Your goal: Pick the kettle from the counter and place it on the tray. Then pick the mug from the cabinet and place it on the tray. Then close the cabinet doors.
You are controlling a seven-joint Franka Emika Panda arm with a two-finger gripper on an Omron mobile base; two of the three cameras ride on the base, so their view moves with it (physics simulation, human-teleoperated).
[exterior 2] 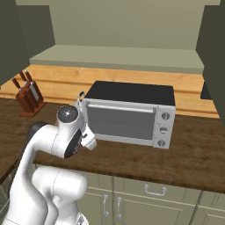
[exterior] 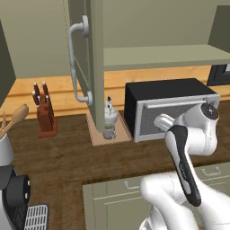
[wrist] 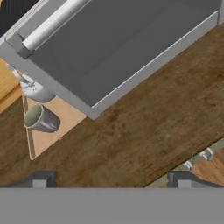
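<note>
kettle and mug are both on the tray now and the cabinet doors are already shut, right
Not quite. The kettle and the mug are both on the tray, but the cabinet doors are not shut: the left base view shows a cabinet door swung open, edge-on in front of the tray.

Bare surface (wrist: pixel 144 131) is seen open before the toaster oven (wrist: pixel 118 48); the tray (exterior: pixel 99 133) is hemmed between that oven and the open cabinet door (exterior: pixel 90 67), mug (wrist: pixel 41 119) and kettle (exterior: pixel 110 114) crowded on it.
</note>
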